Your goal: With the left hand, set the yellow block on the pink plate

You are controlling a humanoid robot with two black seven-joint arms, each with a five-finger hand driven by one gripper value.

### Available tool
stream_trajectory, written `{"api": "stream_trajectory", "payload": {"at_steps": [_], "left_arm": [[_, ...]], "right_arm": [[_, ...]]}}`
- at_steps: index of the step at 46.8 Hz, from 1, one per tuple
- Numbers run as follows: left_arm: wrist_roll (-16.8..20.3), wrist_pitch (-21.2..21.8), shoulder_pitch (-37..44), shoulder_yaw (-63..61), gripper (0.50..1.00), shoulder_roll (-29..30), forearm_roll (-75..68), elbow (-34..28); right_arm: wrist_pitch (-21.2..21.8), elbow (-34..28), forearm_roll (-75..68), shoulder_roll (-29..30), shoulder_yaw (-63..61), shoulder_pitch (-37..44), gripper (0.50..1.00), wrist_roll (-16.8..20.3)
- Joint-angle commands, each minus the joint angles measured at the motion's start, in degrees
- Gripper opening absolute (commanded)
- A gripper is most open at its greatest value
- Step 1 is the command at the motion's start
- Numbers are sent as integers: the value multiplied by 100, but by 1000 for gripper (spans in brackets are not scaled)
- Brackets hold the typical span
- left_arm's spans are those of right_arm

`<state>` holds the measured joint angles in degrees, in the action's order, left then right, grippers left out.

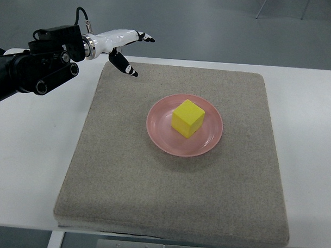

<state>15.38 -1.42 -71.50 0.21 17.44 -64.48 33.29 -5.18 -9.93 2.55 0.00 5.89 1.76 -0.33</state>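
A yellow block [187, 118] sits on the pink plate [160, 132], near its middle. The plate rests on a grey mat. My left hand [132, 52] comes in from the left edge and hovers over the mat's far left corner, well apart from the plate. It is white with black fingertips [149, 39], fingers spread, holding nothing. The thumb [124, 64] points down toward the mat.
The grey mat [174, 195] covers most of a white table [28, 152]. The table's bare white surface shows left and right of the mat. The floor lies beyond the far edge.
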Motion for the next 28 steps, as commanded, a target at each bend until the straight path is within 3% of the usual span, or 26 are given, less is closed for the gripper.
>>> {"api": "stream_trajectory", "payload": {"at_steps": [1,15,28], "left_arm": [[0,98,30,-3,958,-21,23,-208],[0,907,241,-3,958,-39,1067,-692],[-17,854,549,111,945,-443,4222,-1544]], "right_arm": [[0,0,0,0,0,0,924,7],[0,0,0,0,0,0,924,7],[0,0,0,0,0,0,924,-2]]}}
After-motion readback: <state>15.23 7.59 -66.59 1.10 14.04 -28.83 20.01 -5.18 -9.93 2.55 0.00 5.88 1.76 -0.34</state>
